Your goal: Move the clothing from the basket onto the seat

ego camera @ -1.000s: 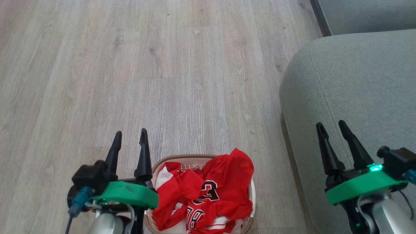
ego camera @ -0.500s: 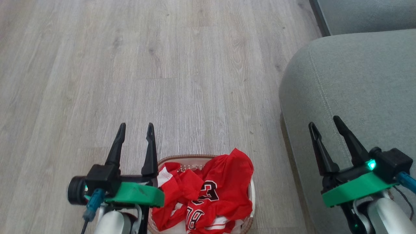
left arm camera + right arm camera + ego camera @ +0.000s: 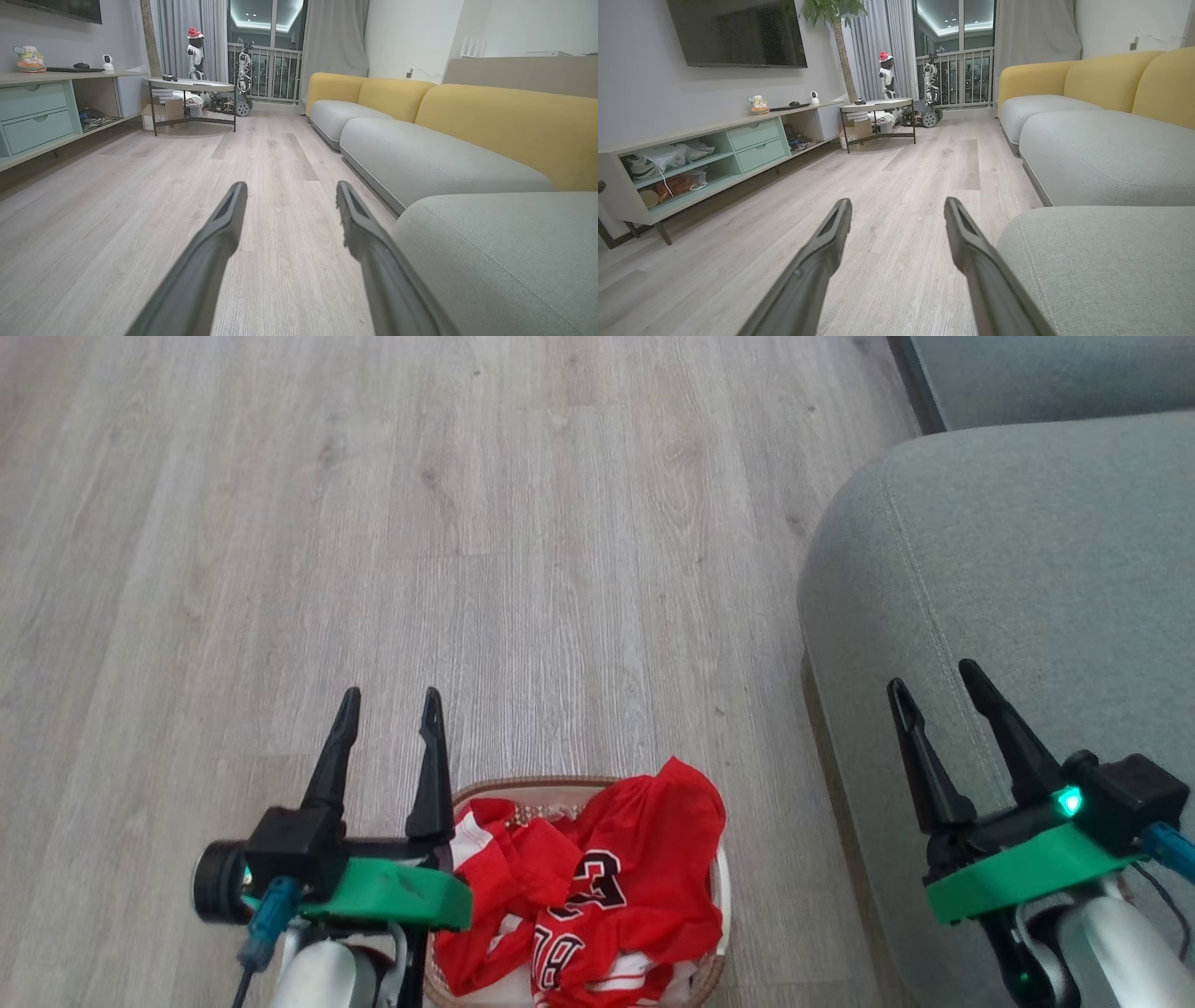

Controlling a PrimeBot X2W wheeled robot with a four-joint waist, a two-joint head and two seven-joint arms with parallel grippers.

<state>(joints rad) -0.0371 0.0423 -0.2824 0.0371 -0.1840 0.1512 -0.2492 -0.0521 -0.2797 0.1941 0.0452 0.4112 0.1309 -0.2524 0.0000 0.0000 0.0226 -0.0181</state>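
Clothing (image 3: 607, 896) lies heaped in the basket (image 3: 532, 786) at the near edge of the head view, on the wooden floor (image 3: 467, 523). It is crumpled red fabric, with a jersey's black-and-white numerals facing up and white-striped pieces at the left and near sides. One red fold rises over the basket's far right rim.

The left gripper (image 3: 391, 693) hangs just left of the basket, its two dark fingers apart with floor showing between them. The fingertips point to the far side, beyond the basket's far rim, so the clothing sits right of the jaws and nearer than the tips, not between them. That gripper's right finger overlaps the basket's left rim in the head view; whether it touches cannot be told.

The right gripper (image 3: 932, 673) is well to the right of the basket, over the near left part of the seat (image 3: 1027, 541), its jaws likewise apart and holding nothing. The grey-green seat stands right of the basket, with a strip of floor between them.

Each wrist view shows its own two fingers spread over open floor, with the seat's rounded corner just right of the right-hand finger.
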